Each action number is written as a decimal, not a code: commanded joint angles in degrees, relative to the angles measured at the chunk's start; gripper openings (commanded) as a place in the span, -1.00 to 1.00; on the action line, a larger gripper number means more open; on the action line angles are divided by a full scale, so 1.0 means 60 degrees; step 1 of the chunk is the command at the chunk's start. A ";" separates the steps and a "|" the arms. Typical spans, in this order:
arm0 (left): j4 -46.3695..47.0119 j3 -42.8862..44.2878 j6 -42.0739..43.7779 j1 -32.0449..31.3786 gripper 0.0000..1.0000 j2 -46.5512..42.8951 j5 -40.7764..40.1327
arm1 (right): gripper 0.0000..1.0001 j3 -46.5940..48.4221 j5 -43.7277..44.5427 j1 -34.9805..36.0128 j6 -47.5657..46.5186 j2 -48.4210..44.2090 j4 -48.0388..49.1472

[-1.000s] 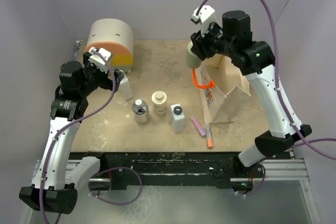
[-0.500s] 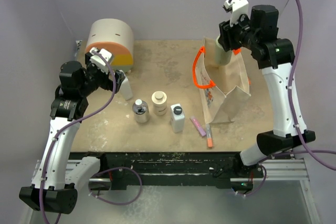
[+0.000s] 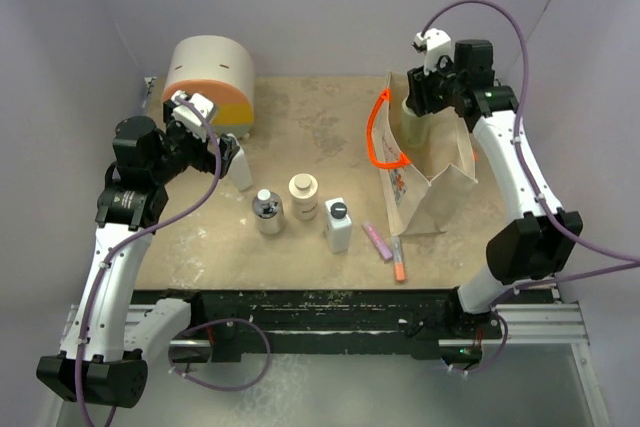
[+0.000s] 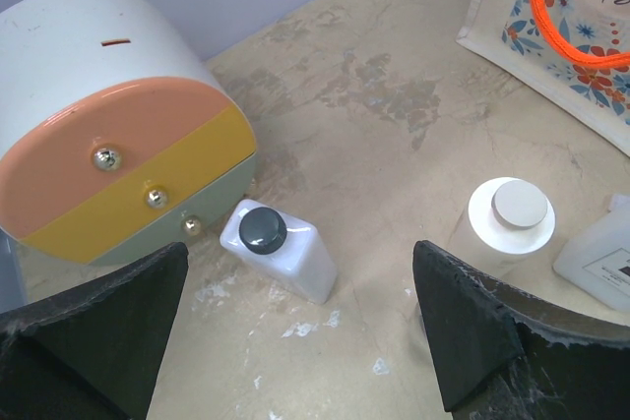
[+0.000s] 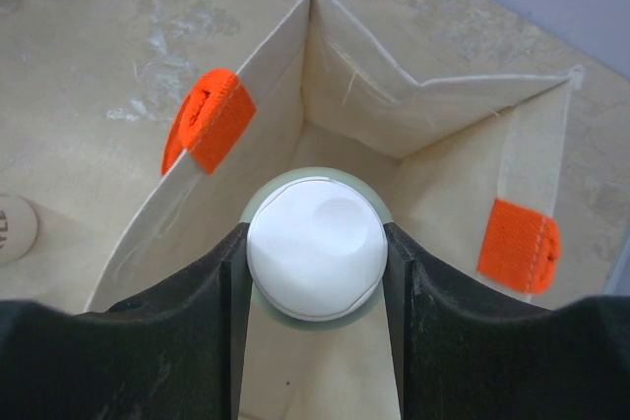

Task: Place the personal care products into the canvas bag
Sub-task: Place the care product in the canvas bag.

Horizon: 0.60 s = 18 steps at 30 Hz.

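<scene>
My right gripper (image 3: 420, 107) is shut on the green bottle (image 3: 415, 123) with a cream cap (image 5: 316, 248) and holds it upright inside the mouth of the beige canvas bag (image 3: 440, 182), which has orange handles (image 3: 377, 142). The right wrist view shows the bag's walls (image 5: 345, 95) around the bottle. My left gripper (image 3: 215, 152) is open above a white bottle with a black cap (image 4: 279, 248) that stands by the drawer box. The squat cream jar (image 3: 303, 194), the clear-grey bottle (image 3: 267, 211) and a second white bottle (image 3: 338, 223) stand mid-table.
A round cream, orange and yellow drawer box (image 3: 209, 82) stands at the back left. A pink tube (image 3: 377, 241) and an orange tube (image 3: 399, 259) lie in front of the bag. Purple walls close the back and both sides.
My right gripper has carried the green bottle from left of the bag to above it and then down into its mouth. The left arm has not moved.
</scene>
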 commanded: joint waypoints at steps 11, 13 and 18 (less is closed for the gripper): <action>0.0467 0.0003 -0.0024 0.0056 0.98 -0.0016 0.0309 | -1.00 -0.1972 -0.0710 -0.0112 -0.0502 0.0311 0.5996; 0.0456 0.0000 -0.0054 0.0056 0.98 -0.0001 0.0325 | -1.00 -0.2062 -0.0814 -0.0145 -0.0528 0.0453 0.6210; 0.0474 -0.0042 -0.0042 0.0056 0.98 -0.0076 0.0329 | -1.00 -0.2415 -0.0877 -0.0183 -0.0572 0.0702 0.6811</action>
